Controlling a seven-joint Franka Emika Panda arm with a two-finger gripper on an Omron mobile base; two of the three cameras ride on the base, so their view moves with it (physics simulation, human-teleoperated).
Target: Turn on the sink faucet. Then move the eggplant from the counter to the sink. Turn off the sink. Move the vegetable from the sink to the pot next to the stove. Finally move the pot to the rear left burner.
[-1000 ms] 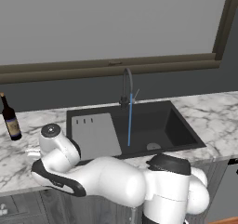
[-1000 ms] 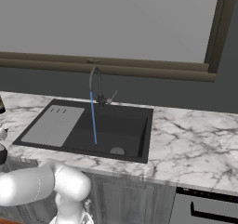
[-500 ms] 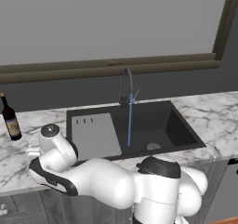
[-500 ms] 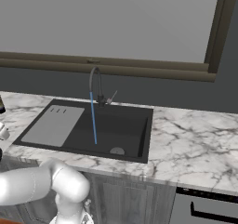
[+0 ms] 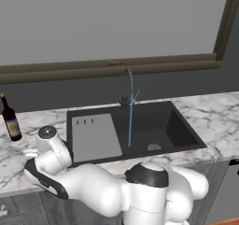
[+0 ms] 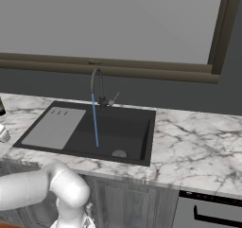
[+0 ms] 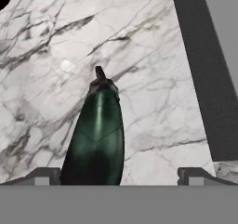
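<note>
In the hand view the hand point(image 7: 119, 175) is spread wide, its two tips at the bottom left and bottom right. The dark green eggplant point(image 7: 95, 139) lies on the marble bench point(image 7: 153, 79) at lower centre, stem toward the top. Centre of the left base view, water runs from the faucet point(image 5: 127, 86) into the sink point(image 5: 158, 126).

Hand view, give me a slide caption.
Open hand poised over the dark eggplant lying on the marble counter.

Glossy white rounded arm point(image 5: 107, 191), bulbous segments, dark joint bands, grey round cap on one joint
</note>
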